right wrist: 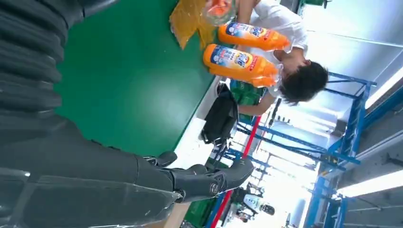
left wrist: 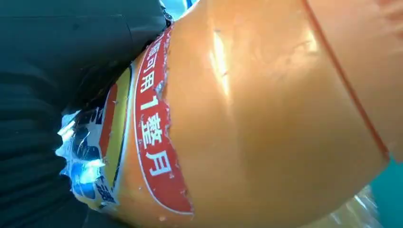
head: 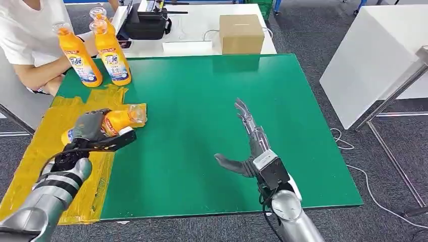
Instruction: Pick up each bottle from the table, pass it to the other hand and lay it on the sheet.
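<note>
My left hand [head: 93,132] grips an orange detergent bottle [head: 118,120] that lies on its side over the yellow sheet [head: 38,151], its clear cap pointing toward the green mat. In the left wrist view the bottle [left wrist: 266,123] with its red label band sits close against my dark fingers [left wrist: 43,95]. Three more orange bottles [head: 78,55] [head: 112,53] stand upright at the mat's far left corner, also seen as bottles [right wrist: 240,64] [right wrist: 252,35] in the right wrist view. My right hand [head: 252,146] hovers open over the mat's middle, fingers spread, holding nothing.
A green mat [head: 212,126] covers the table. A person in a white shirt [head: 25,35] sits at the far left by the standing bottles. Behind the mat are a cardboard box [head: 241,34] and a black bag [head: 146,22]. A white table [head: 373,55] stands right.
</note>
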